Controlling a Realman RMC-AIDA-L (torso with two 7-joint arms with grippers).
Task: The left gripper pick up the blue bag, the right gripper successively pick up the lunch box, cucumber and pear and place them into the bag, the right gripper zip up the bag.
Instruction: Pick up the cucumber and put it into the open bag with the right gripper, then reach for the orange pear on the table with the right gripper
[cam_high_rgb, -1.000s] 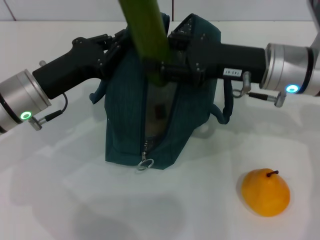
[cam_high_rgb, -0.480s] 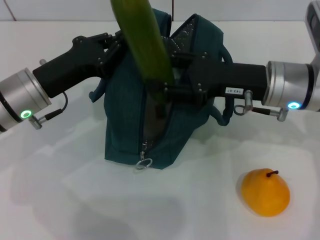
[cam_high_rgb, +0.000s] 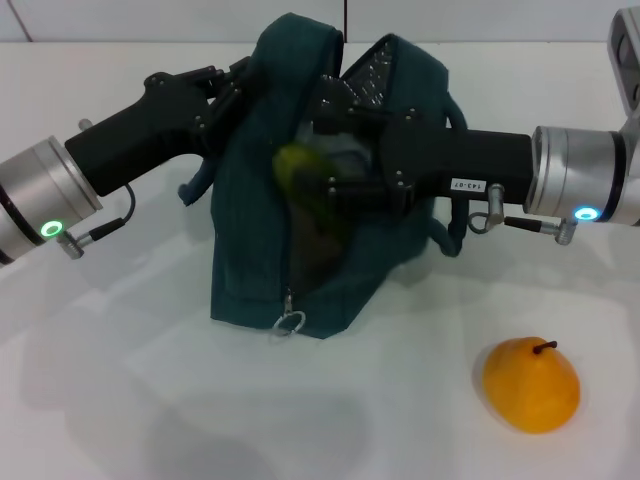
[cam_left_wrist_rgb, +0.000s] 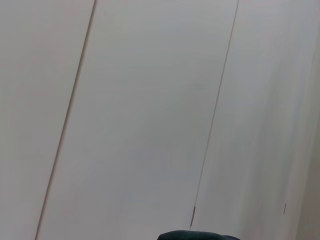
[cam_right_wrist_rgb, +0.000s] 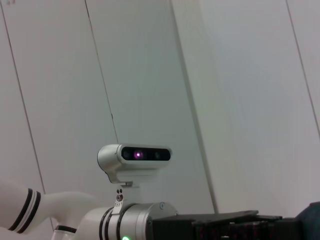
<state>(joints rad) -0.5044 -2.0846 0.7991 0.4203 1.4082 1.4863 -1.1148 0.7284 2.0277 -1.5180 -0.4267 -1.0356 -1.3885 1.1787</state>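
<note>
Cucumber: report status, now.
Left gripper holding blue bag top. Right gripper at bag mouth, cucumber inside opening. Pear on table, unobstructed.

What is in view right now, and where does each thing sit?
Dark blue-green fabric bag: one, centre of the white table, unzipped, top held up.
Green cucumber: one, inside the bag's opening, partly hidden.
Metal zipper pull ring: one, silver, at the bag's lower front.
Orange-yellow pear: one, on the table, right of the bag.
White table: one.
Left end effector: black, at the bag's upper left edge.
Right end effector: black, at the bag's opening by the cucumber.
</note>
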